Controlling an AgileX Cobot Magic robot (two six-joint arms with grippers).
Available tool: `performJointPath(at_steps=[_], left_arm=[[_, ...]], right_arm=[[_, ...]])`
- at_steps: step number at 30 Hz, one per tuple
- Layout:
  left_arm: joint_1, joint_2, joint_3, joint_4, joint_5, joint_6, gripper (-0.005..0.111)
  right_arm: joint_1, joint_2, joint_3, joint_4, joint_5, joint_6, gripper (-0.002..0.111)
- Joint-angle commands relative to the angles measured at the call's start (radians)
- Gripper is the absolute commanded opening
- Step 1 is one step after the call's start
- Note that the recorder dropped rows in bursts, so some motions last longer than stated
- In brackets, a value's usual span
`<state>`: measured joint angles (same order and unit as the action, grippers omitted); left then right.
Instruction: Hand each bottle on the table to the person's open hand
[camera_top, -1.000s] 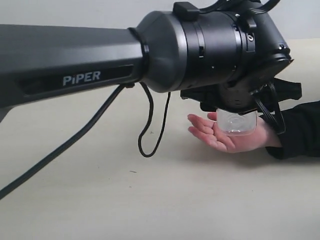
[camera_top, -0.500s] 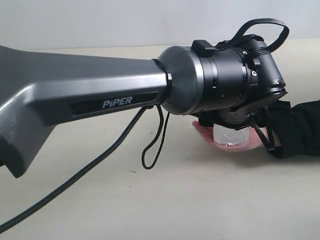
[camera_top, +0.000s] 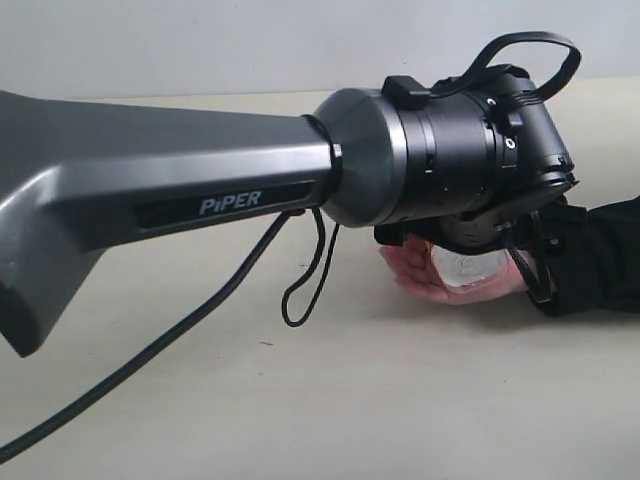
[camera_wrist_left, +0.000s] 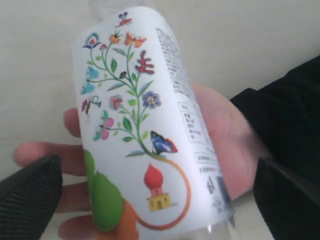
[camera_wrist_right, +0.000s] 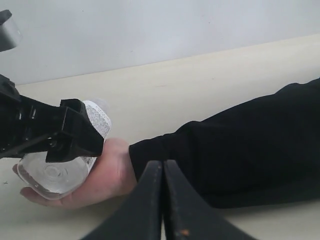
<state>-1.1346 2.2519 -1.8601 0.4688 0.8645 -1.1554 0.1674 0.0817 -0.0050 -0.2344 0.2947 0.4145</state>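
Observation:
A clear bottle (camera_wrist_left: 145, 140) with a white label printed with flowers and green shapes lies in the person's open hand (camera_wrist_left: 225, 135), its cap hidden. My left gripper (camera_wrist_left: 157, 195) is open around it, with a gap between each black finger and the bottle's sides. In the exterior view the bottle (camera_top: 468, 268) rests on the palm (camera_top: 415, 268) under the left wrist. From the right wrist view I see its clear base (camera_wrist_right: 52, 172) on the hand (camera_wrist_right: 107, 170), beside a left finger (camera_wrist_right: 75, 135). My right gripper (camera_wrist_right: 163, 172) is shut and empty, close to the forearm. No other bottles show.
The person's black sleeve (camera_top: 590, 255) lies on the beige table (camera_top: 350, 400) at the right. The left arm's grey link (camera_top: 160, 190) crosses most of the exterior view, and its black cable (camera_top: 150, 350) trails down over the table.
The left arm came down and brought the bottle onto the palm. Since half a second ago the bottle has tilted a little in the hand.

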Motion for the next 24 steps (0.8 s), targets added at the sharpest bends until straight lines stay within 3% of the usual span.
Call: performJointPath(at_steps=[1, 7, 11, 17, 24], left_arm=[[-0.002, -0.057, -0.001, 0.011, 0.048, 0.079, 0.105], [-0.004, -0.153, -0.001, 0.010, 0.145, 0.214, 0.105], [-0.067, -0.192, -0.001, 0.003, 0.238, 0.382, 0.105], [-0.167, -0.224, -0.001, 0.132, 0.315, 0.416, 0.105], [-0.169, -0.272, -0.001, 0.136, 0.357, 0.416, 0.105]], right_arm=[[-0.005, 0.007, 0.005, 0.000, -0.012, -0.002, 0.000], [-0.005, 0.007, 0.005, 0.000, -0.012, -0.002, 0.000], [-0.005, 0.007, 0.005, 0.000, -0.012, -0.002, 0.000], [-0.005, 0.007, 0.005, 0.000, -0.012, -0.002, 0.000], [-0.005, 0.007, 0.005, 0.000, -0.012, -0.002, 0.000]])
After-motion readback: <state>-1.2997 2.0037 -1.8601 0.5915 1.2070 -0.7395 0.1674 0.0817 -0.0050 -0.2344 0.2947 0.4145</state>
